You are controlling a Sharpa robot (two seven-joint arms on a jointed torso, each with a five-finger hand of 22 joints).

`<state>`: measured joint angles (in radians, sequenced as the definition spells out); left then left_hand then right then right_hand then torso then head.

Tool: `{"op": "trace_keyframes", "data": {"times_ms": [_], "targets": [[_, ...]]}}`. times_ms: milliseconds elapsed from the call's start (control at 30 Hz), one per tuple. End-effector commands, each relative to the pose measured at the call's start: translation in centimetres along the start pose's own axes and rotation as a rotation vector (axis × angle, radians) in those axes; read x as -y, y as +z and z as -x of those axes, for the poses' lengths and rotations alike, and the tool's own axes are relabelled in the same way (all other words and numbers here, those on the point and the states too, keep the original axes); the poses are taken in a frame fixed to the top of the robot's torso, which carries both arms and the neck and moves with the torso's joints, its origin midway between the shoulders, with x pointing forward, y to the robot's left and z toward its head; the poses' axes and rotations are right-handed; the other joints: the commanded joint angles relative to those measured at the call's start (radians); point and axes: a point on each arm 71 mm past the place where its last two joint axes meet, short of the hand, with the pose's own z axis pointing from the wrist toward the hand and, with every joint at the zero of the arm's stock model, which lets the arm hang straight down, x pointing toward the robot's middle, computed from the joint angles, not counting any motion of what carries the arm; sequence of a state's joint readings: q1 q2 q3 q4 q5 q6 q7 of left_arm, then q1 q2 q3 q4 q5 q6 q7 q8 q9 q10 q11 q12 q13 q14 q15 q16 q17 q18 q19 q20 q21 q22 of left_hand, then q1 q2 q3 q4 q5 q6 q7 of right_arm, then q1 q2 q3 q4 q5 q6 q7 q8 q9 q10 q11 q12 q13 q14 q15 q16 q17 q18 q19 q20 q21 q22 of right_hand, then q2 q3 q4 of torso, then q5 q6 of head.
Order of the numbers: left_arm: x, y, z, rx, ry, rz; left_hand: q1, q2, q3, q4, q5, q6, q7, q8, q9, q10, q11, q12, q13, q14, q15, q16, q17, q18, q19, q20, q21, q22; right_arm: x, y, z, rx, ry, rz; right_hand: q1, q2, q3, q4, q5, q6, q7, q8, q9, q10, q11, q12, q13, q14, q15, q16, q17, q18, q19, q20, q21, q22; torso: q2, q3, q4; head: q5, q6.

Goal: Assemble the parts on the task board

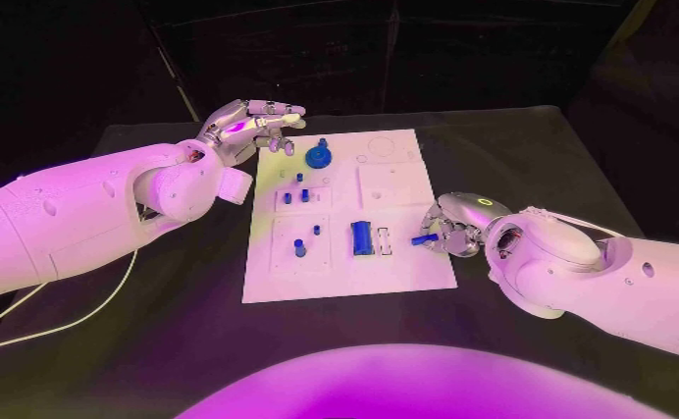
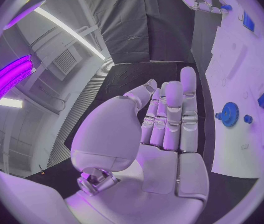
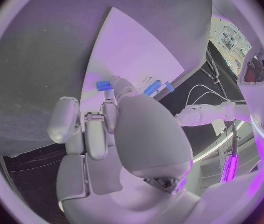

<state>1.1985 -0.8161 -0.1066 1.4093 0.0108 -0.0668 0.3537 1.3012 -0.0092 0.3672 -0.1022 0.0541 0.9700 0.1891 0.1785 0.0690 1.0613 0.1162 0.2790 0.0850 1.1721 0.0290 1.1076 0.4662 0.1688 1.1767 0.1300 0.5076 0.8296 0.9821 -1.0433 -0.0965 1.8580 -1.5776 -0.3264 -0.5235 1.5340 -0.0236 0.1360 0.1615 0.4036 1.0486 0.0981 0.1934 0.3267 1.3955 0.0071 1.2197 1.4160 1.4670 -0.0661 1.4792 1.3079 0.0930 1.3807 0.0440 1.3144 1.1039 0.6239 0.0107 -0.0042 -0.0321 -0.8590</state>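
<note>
The white task board [image 1: 346,272] lies in the middle of the black table. On it are a blue gear [image 1: 319,155], a blue block [image 1: 362,237] and several small blue pegs [image 1: 298,245]. My right hand [image 1: 455,223] is at the board's right edge and pinches a small blue part [image 1: 423,239] at its fingertips; the right wrist view shows that part [image 3: 104,85] in front of the hand [image 3: 107,129]. My left hand [image 1: 255,127] hovers over the board's far left corner, holding nothing. In the left wrist view its fingers [image 2: 172,114] stretch out beside the gear [image 2: 229,114].
A pale cable [image 1: 71,321] runs over the table at the near left. Black table surface lies around the board on all sides. Dark curtains close off the back.
</note>
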Motion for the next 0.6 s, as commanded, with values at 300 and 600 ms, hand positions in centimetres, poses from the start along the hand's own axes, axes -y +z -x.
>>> {"op": "trace_keyframes", "data": {"times_ms": [300, 600], "targets": [[0.2, 0.1, -0.3, -0.015, -0.003, -0.013, -0.004, 0.001, 0.004, 0.001, 0.004, -0.007, 0.001, 0.006, -0.001, -0.007, -0.001, 0.004, -0.001, -0.007, 0.002, 0.001, 0.001, 0.013, 0.005, 0.000, -0.006, -0.002, -1.7, -0.3, 0.3, 0.053, 0.137, 0.035, -0.101, -0.064, 0.045, 0.021, 0.058, 0.032, -0.014, -0.006, 0.003, 0.024, -0.005, 0.017, -0.089, 0.077, 0.000, 0.010, 0.125, -0.005, 0.012, 0.000, 0.013, 0.018, 0.000, -0.0011, 0.0003, 0.001, 0.003], [0.2, 0.1, -0.2, -0.015, -0.003, -0.013, -0.004, 0.001, 0.004, 0.001, 0.004, -0.007, 0.001, 0.006, -0.001, -0.007, -0.001, 0.004, -0.001, -0.007, 0.002, 0.001, 0.001, 0.013, 0.005, 0.000, -0.006, -0.002, -2.5, 0.1, 0.2, 0.070, 0.165, 0.038, -0.129, -0.075, 0.047, 0.028, 0.034, 0.042, -0.018, -0.006, 0.005, 0.028, -0.008, 0.020, -0.087, 0.077, -0.002, 0.011, 0.126, -0.006, 0.014, -0.002, 0.016, 0.022, 0.000, -0.0010, 0.0014, 0.006, 0.001]]}}
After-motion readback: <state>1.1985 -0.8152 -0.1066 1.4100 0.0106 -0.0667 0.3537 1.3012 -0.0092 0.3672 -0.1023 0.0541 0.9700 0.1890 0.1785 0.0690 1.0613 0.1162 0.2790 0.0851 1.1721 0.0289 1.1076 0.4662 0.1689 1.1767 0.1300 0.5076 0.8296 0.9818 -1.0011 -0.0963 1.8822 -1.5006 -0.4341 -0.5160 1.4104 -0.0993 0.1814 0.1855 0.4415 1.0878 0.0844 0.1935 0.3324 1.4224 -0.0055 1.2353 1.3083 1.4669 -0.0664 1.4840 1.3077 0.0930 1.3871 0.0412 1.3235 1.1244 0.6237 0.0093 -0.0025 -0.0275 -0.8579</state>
